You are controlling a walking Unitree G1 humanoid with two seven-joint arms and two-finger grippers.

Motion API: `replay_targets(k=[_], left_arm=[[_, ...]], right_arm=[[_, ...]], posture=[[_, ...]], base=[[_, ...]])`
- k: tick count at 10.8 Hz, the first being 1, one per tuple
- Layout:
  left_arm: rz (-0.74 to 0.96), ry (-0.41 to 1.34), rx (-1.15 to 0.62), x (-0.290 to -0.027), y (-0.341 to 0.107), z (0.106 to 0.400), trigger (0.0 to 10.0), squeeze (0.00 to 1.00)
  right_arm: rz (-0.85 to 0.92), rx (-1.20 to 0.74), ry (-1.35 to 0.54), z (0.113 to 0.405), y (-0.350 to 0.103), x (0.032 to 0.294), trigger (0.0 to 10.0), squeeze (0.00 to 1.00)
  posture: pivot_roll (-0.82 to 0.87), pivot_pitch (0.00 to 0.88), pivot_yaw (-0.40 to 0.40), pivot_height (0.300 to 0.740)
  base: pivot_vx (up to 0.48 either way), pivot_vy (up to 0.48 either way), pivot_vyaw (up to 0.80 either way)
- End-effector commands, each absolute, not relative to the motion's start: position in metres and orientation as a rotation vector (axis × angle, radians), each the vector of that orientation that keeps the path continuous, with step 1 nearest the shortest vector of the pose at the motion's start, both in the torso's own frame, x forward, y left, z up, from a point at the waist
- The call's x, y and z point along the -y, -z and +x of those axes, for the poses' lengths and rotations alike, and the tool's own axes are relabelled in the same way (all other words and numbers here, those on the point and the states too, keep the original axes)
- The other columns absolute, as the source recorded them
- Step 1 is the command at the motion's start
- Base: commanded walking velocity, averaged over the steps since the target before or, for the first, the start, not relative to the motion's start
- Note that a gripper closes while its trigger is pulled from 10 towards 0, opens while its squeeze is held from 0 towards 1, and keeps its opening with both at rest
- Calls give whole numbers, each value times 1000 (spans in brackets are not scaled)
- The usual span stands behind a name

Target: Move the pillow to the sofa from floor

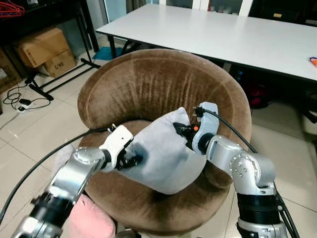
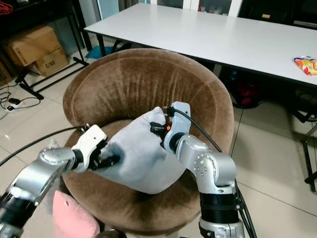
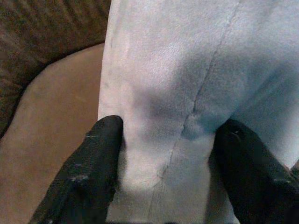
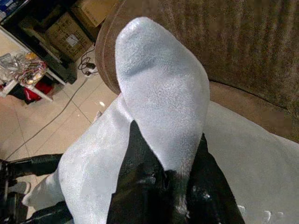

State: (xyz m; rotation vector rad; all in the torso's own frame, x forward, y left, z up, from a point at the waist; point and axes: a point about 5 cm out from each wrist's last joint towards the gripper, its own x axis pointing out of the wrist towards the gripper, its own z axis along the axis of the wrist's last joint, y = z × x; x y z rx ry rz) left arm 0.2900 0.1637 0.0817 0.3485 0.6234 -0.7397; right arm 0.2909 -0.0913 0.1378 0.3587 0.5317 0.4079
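The round brown sofa (image 1: pixel 163 99) carries the grey pillow (image 1: pixel 163 153) just over its seat. The left tool (image 1: pixel 130 161) and right tool (image 1: pixel 182 131) each clamp a pillow edge. Best lower evenly, settle it centrally, then part both tools together.

Silver arms; black-fingered tools; black cables
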Motion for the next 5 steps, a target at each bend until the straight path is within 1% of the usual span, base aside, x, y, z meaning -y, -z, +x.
replay_targets(k=[1, 5], left_arm=[[367, 743, -650, -166, -73, 291, 0, 0], [368, 769, -651, -162, -63, 292, 0, 0]], right_arm=[[349, -497, -412, 291, -145, 92, 10000, 0], [346, -496, -413, 290, -144, 92, 10000, 0]], posture=[[-38, 0, 45, 740], [-42, 0, 44, 740]], base=[[0, 0, 0], [0, 0, 0]])
